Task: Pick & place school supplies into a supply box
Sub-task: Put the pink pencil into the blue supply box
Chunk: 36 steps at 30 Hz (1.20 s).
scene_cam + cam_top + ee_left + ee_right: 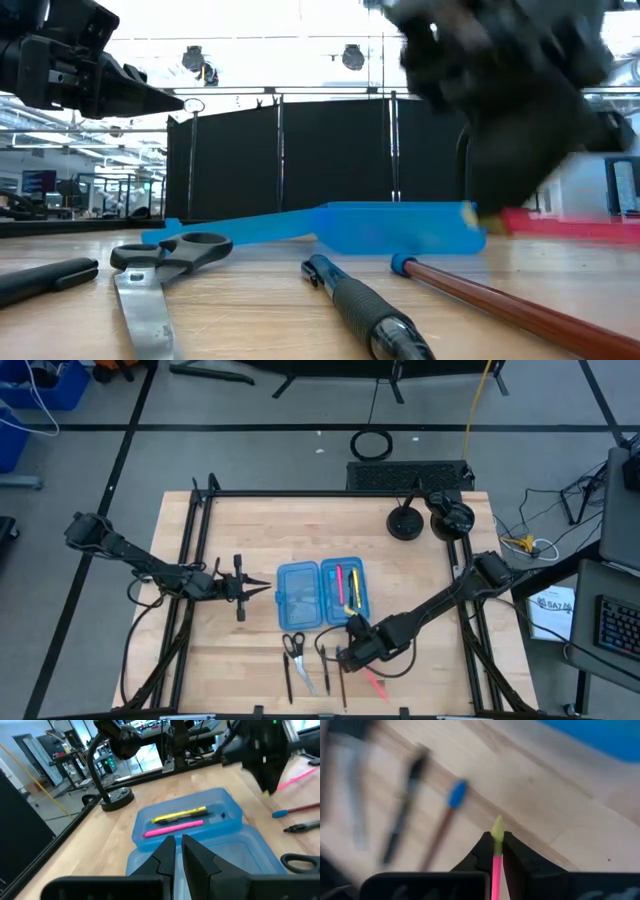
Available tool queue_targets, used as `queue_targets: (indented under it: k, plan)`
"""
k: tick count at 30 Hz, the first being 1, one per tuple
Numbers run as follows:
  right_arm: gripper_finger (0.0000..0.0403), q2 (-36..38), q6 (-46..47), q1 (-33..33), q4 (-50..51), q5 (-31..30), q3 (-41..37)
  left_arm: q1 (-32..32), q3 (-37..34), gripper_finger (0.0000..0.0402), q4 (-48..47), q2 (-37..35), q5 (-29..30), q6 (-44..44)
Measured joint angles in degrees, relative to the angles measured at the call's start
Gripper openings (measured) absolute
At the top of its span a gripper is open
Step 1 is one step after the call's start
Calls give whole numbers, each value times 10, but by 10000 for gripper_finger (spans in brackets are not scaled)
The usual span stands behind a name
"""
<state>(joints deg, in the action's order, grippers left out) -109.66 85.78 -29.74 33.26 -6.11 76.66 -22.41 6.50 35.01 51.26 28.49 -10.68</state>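
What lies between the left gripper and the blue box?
Nothing: in the high view, only bare table separates the left gripper from the blue box.

We see a table point(420, 590) of pale wood with a visible grain and a smooth, matt finish. The supply box point(322, 592) looks like translucent blue plastic, slightly glossy. At its 6 o'clock lie scissors point(150, 275) with dull silver metal blades and black plastic handles. A dark pen point(365, 305) beside them has a ribbed, rubbery-looking matt grip. The right gripper point(497, 851) has matt black fingers, seemingly plastic, pinching a smooth pink pencil point(496, 870). The frame point(200, 540) around the table looks like black metal.
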Motion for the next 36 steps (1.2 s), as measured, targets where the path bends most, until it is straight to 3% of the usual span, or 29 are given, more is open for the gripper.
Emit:
queue_targets:
  k: [10, 16, 20, 24, 28, 36]
  plan:
    - [13, 78, -14, 21, -41, -21, 2, 0, 0, 37, -2, 0, 0, 3]
    - [13, 138, -84, 91, -56, -88, 3, 0, 0, 37, -1, 0, 0, 3]
    - [12, 157, -136, 167, -6, -122, 4, 0, 0, 37, -4, 0, 0, 5]
    - [12, 147, -167, 233, 26, -118, 3, 0, 0, 37, -10, 0, 0, 5]
    - [12, 126, -199, 286, 18, -71, 3, 0, 0, 37, -21, 0, -1, 13]
    - [12, 90, -240, 346, 10, -14, 3, 0, 0, 37, -32, 0, -1, 11]
